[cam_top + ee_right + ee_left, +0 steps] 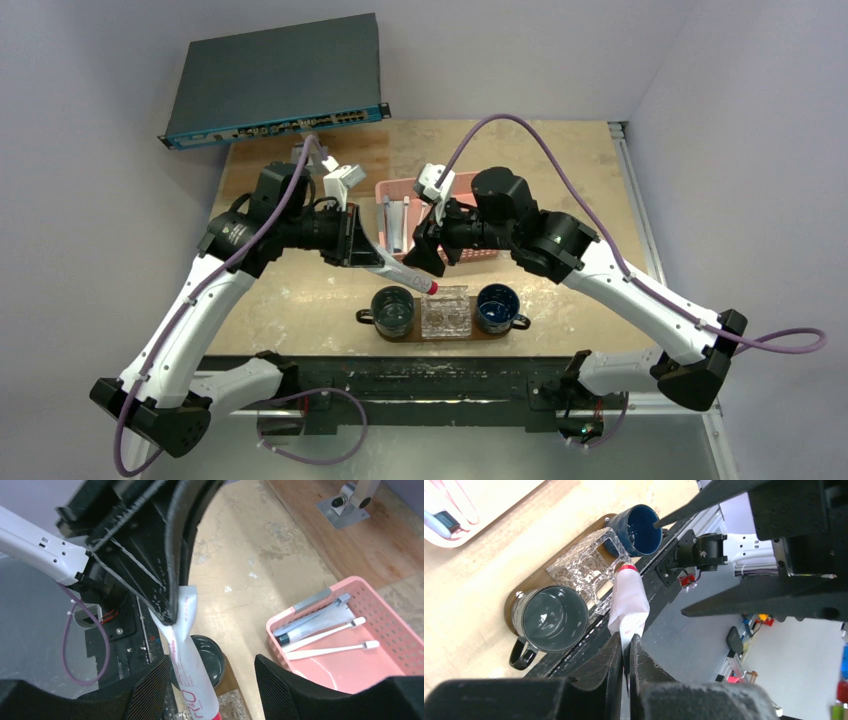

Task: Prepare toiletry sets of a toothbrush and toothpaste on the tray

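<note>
White plastic squeeze tube with a red cap, pinched by its flat crimped end between the tightly closed fingers of the left gripper. Hanging at a slant above the flat dark brown wooden tray, cap end lowest and close by a corner of the clear patterned glass holder; cannot tell whether touching it. On the tray, to either side of that holder, a dark grey-blue mug and a deep blue mug. Just beside the tube, the right gripper, fingers spread wide and clasping nothing, the tube passing just beyond their tips without contact. Farther back on the table, a pink lattice plastic basket, and lying in it two slim white toothbrushes next to a silver-grey squeeze tube with a dark cap.
</note>
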Controlling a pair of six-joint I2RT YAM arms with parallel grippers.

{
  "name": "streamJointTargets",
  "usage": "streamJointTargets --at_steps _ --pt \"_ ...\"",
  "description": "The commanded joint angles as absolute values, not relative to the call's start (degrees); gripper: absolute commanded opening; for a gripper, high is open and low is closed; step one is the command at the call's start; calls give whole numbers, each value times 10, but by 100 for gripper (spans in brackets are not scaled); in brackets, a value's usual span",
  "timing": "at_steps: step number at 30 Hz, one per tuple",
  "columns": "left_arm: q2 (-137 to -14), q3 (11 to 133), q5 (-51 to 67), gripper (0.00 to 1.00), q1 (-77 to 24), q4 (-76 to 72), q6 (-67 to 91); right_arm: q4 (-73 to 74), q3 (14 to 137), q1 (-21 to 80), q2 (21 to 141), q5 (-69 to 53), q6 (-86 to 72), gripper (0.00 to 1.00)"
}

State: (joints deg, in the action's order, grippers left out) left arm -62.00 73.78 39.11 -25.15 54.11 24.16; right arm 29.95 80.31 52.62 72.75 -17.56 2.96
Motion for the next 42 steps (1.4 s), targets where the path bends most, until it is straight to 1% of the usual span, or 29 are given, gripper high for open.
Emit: streamJointTargets --at_steps 1,4,8,14,21,23,31,33,34,39,42 --pt "-603 774 368 0 -267 569 198 285 773 530 700 -189 8 66" --pt "-596 779 399 0 -271 579 170 277 750 530 679 -251 10 70" --pt "-575 779 456 0 -274 578 134 270 735 530 666 -353 18 72" --pt "-534 772 519 0 -284 564 104 235 717 530 668 -445 7 75" --pt "-506 750 573 0 -296 533 101 197 731 531 707 -512 -30 75" --pt "-505 748 573 0 -298 532 100 180 732 533 715 -534 -44 74" --pt "-517 748 544 0 -307 536 93 181 757 558 746 -534 -54 70" --pt "-520 749 542 0 -309 537 92 176 756 561 747 -532 -59 66" --pt "-521 749 542 0 -311 537 91 173 755 562 749 -533 -61 61" --pt "-525 745 532 0 -319 538 86 158 753 568 752 -538 -74 35" --pt "-526 742 528 0 -322 538 84 155 751 569 753 -534 -76 22"
